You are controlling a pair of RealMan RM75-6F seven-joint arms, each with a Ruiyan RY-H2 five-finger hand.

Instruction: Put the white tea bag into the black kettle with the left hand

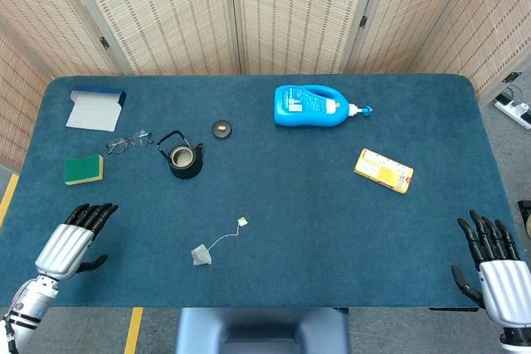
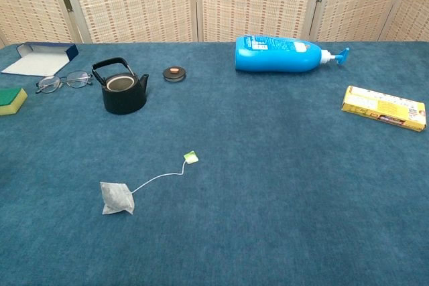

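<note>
The white tea bag (image 1: 202,254) (image 2: 117,198) lies on the blue table near the front, its string running to a small green tag (image 1: 242,222) (image 2: 191,157). The black kettle (image 1: 184,158) (image 2: 123,92) stands upright behind it to the left, lid off, handle up. Its lid (image 1: 221,128) (image 2: 174,73) rests on the table to the right of the kettle. My left hand (image 1: 73,244) hovers at the front left, fingers apart and holding nothing, well left of the tea bag. My right hand (image 1: 496,267) is at the front right corner, likewise open. The chest view shows neither hand.
A green sponge (image 1: 84,169) (image 2: 11,100), glasses (image 1: 129,142) (image 2: 64,82) and a white-blue box (image 1: 95,109) (image 2: 39,57) sit at the left. A blue detergent bottle (image 1: 311,106) (image 2: 280,54) lies at the back; a yellow packet (image 1: 383,170) (image 2: 383,108) lies right.
</note>
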